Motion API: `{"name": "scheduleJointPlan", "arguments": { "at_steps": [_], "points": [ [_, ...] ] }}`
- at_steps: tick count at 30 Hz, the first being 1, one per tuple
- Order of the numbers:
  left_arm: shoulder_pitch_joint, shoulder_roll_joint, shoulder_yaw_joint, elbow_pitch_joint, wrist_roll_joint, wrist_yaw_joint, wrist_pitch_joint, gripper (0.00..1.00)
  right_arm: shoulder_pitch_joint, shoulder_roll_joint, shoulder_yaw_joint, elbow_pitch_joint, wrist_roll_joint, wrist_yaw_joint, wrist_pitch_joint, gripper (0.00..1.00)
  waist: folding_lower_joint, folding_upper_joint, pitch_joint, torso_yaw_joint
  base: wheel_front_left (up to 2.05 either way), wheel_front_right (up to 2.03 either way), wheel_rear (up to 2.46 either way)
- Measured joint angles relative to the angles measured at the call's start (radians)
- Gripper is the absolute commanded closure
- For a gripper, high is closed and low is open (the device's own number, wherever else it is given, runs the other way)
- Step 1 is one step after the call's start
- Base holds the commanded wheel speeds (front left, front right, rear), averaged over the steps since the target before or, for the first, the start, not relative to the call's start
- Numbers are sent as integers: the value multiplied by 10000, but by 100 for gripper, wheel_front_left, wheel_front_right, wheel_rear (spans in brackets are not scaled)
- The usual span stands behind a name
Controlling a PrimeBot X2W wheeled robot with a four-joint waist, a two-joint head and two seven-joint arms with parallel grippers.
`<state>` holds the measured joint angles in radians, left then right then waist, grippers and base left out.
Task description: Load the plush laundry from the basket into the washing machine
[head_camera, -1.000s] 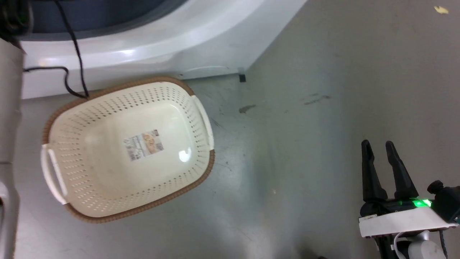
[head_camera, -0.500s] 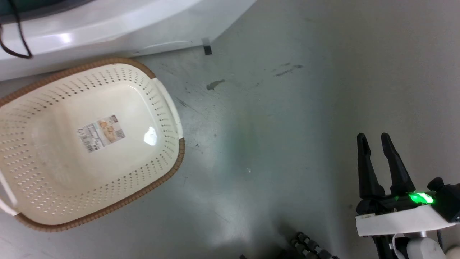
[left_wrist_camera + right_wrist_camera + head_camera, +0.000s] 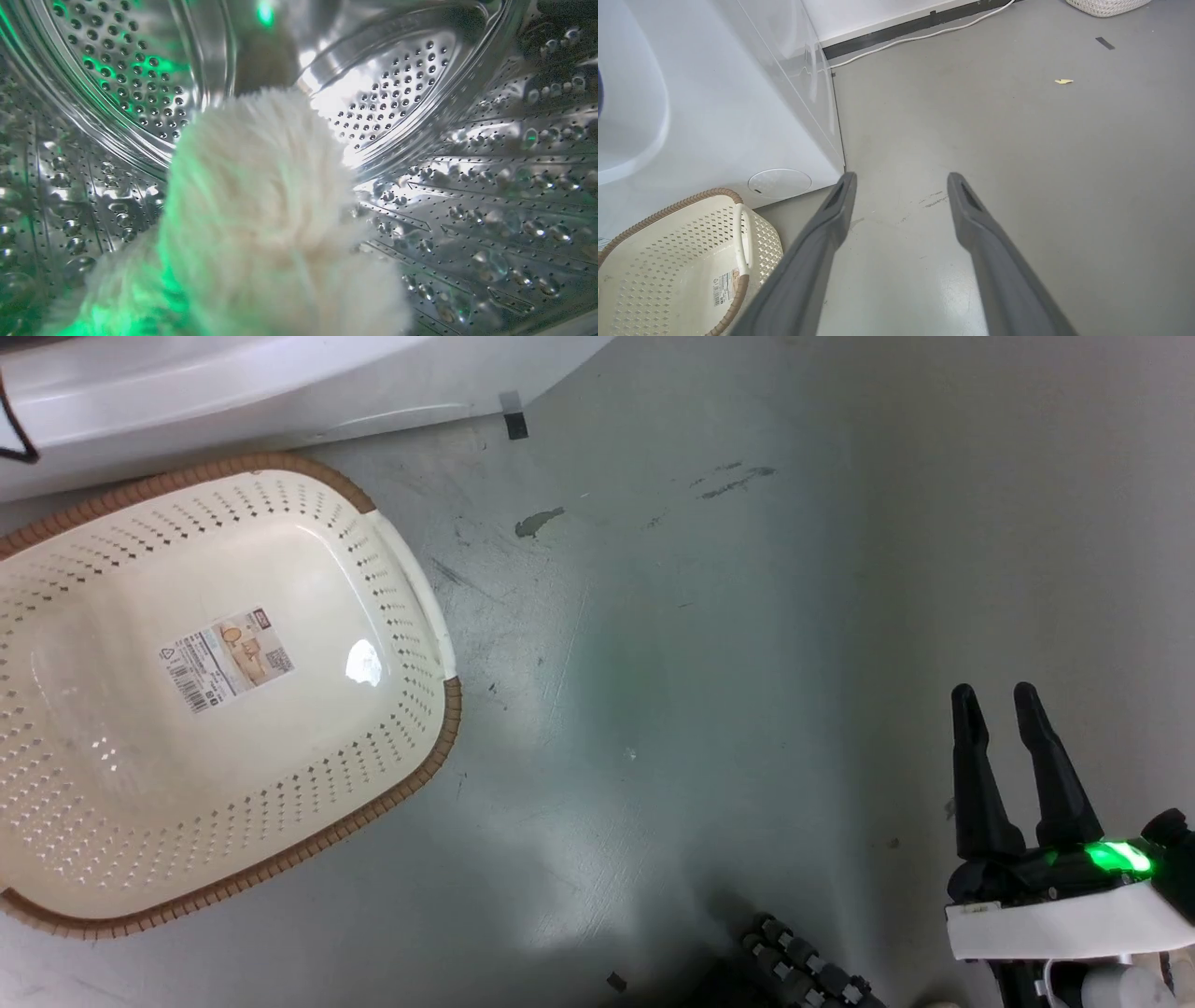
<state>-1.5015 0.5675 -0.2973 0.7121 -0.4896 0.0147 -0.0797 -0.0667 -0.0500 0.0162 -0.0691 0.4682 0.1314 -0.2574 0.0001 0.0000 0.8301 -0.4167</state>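
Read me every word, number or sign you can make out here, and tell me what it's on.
Label sticker on the basket's bottom: printed lines, a barcode and a small picture, all too small to read.
Washing machine: no readable marking.
Nothing can be quoted.

The basket (image 3: 373, 728) sits on the floor (image 3: 700, 616) just before the washing machine (image 3: 233, 383), the plush laundry (image 3: 252, 210) lies in the drum (image 3: 467, 186), and the right gripper (image 3: 994, 693) hangs well right of the basket.
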Motion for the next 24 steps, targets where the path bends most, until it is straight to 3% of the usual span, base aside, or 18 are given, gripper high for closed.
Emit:
{"name": "scheduleJointPlan", "arguments": {
  "at_steps": [1,2,3,16,24],
  "points": [
    [-13,-38,-2,17,-38,-13,17,100,0,0,10,0,0,0,0,0,0,0,20,15,0,0,0],
    [-50,-86,2,50,-100,-40,86,56,-2,0,25,0,0,0,0,0,0,0,34,29,0,0,0],
    [-101,-128,-8,67,-138,-46,94,0,-8,0,40,0,0,0,0,0,0,0,48,41,0,0,0],
    [-153,-884,-263,161,-433,-414,-328,0,-364,0,-249,107,-305,0,0,0,-1,0,-293,692,0,0,0],
    [769,-1567,-410,205,-685,-458,-1049,0,-548,0,-581,337,-679,0,0,0,-1,0,-946,1318,0,0,0]
  ]
}}
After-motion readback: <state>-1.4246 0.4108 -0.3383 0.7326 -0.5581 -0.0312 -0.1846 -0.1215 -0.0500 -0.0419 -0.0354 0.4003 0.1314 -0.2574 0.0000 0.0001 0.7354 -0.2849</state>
